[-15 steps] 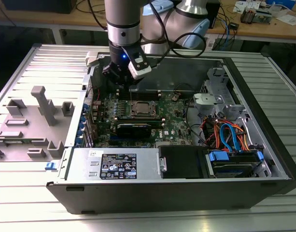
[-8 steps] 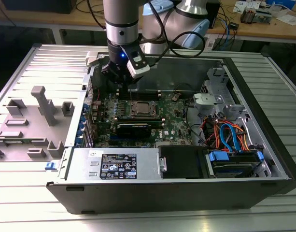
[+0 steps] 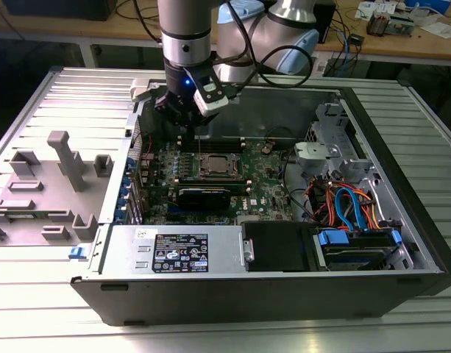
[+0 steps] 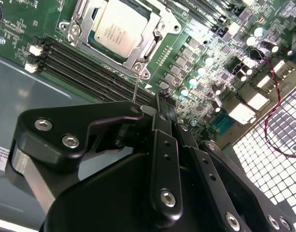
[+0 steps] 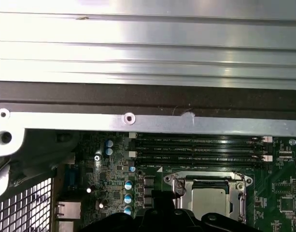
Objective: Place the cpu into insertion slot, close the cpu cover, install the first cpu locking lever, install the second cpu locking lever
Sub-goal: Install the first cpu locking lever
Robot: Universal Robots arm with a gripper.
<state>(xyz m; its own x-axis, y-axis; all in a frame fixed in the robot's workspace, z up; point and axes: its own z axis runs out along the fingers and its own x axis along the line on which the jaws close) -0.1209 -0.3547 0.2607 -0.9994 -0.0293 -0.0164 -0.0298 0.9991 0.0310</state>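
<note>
One gripper (image 3: 198, 126) hangs over the motherboard (image 3: 265, 184), fingers drawn together. A thin locking lever (image 4: 136, 84) rises to its tip; whether it is pinched is unclear. The cpu (image 4: 119, 26) lies in the insertion slot (image 4: 72, 30) mid-board, framed by the cpu cover (image 4: 160, 23).

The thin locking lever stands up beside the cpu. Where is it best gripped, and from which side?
Likely its free upper end, from above: the lever is a thin rod rising at the insertion slot, its foot crowded by memory slots.

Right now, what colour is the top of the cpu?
The cpu is silver-grey, clearest in the second wrist view.
</note>
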